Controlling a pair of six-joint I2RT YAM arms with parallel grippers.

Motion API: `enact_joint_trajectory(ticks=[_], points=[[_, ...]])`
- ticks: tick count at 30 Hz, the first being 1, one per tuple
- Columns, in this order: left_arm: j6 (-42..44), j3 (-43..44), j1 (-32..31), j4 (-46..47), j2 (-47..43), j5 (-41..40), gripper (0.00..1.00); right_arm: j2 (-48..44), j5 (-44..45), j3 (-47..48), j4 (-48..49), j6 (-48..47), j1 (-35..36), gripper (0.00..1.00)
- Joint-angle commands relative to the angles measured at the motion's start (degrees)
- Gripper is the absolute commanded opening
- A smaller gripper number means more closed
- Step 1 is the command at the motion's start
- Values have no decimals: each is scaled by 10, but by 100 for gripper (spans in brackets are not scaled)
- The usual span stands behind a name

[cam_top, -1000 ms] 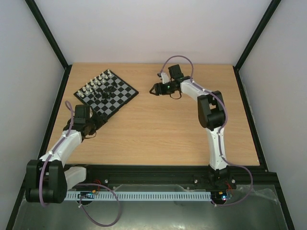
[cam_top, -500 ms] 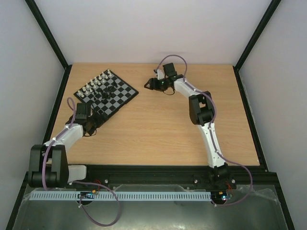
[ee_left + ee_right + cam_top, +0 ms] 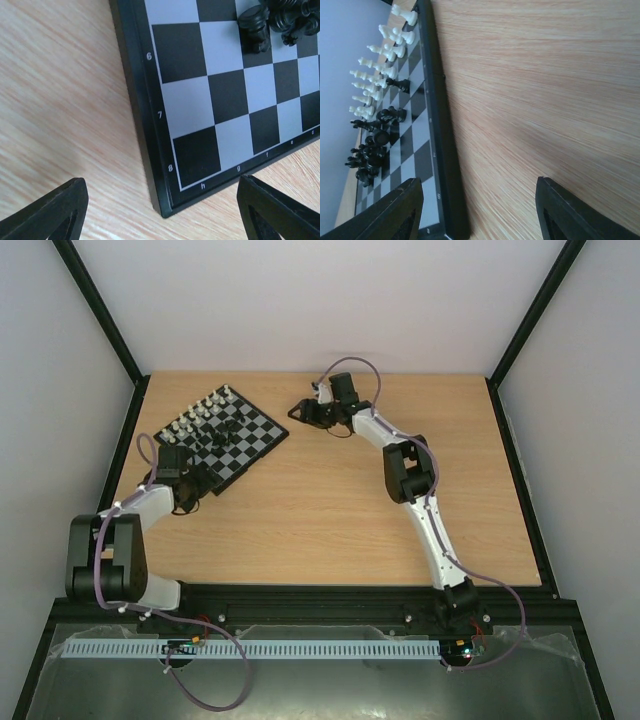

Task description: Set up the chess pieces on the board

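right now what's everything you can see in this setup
small square checkered chessboard: one, black and pale grey squares with a dark border, far left of the table, turned diagonally
white chess pieces: too small to count, white, in two rows along the board's far-left edge
black chess pieces: too small to count, black, bunched near the board's middle
light wooden table: one, pale wood, under everything
left claw: one, black, open, over the board's near corner
right claw: one, black, open, over bare table just right of the board
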Motion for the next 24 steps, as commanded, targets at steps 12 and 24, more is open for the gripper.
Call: enact_joint_trajectory(ticks=[12,24], points=[[-25,42,2,84,95,13,69,57,-53,5,-5,44,43,61],[16,60,-30,72,108,-14,61,28,-66,-36,-65,-16,50,43]])
